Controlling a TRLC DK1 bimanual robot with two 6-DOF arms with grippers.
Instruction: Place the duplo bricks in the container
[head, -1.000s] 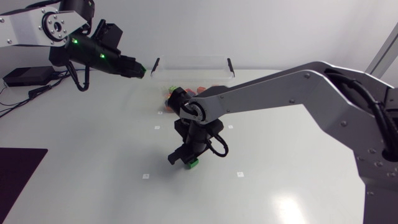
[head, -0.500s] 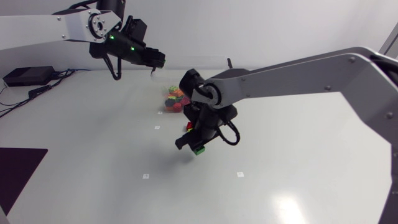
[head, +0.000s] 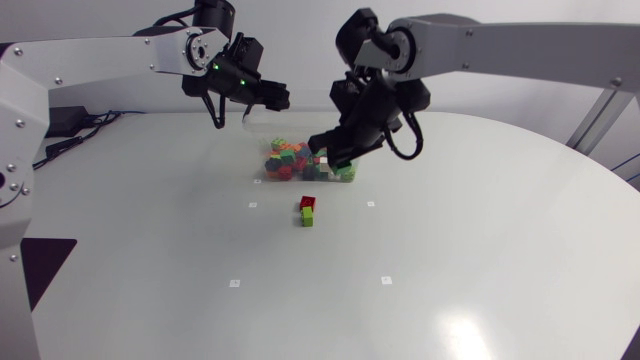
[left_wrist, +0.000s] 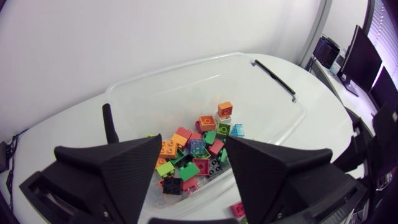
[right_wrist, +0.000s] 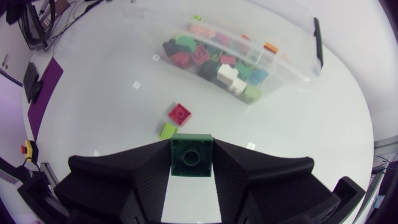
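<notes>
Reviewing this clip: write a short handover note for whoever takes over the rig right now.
Left gripper: jaws open, empty, above the container.
Right gripper: shut on a dark green brick, held above the table near the container.
Done: a pile of bricks lies in the container.
Left: drop the dark green brick in, then fetch the red brick and the lime brick, lying close together on the table in front of the container.

Smooth plastic green brick (right_wrist: 191, 155), clear glossy plastic container (left_wrist: 267, 99).
</notes>
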